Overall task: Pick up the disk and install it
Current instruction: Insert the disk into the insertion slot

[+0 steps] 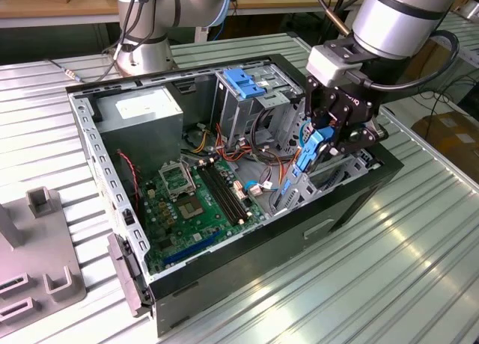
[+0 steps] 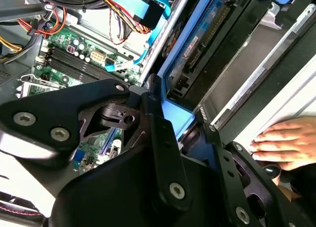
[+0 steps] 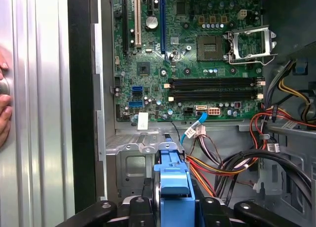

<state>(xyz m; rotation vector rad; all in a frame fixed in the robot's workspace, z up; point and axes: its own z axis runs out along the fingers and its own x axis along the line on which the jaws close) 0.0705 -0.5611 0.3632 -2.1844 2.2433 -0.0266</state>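
Blue plastic of the bracket on the disk (image 1: pixel 299 176) is pinched from both sides by the end effector (image 1: pixel 320 138), its fingers pressed onto it. The disk hangs edge-on directly beneath the end effector, its long axis running steeply downward. Its lower end is inside the open computer case (image 1: pixel 97 134), between the motherboard (image 1: pixel 194 202) and the case's near wall. A person's hand (image 2: pixel 284 143) lies on the worktop (image 1: pixel 389 269) just outside.

Disk (image 1: pixel 307 158) bracket smooth blue plastic; gripper (image 1: pixel 323 143) matt black; table (image 1: pixel 389 277) ribbed shiny metal; case (image 1: pixel 97 146) bare grey metal.
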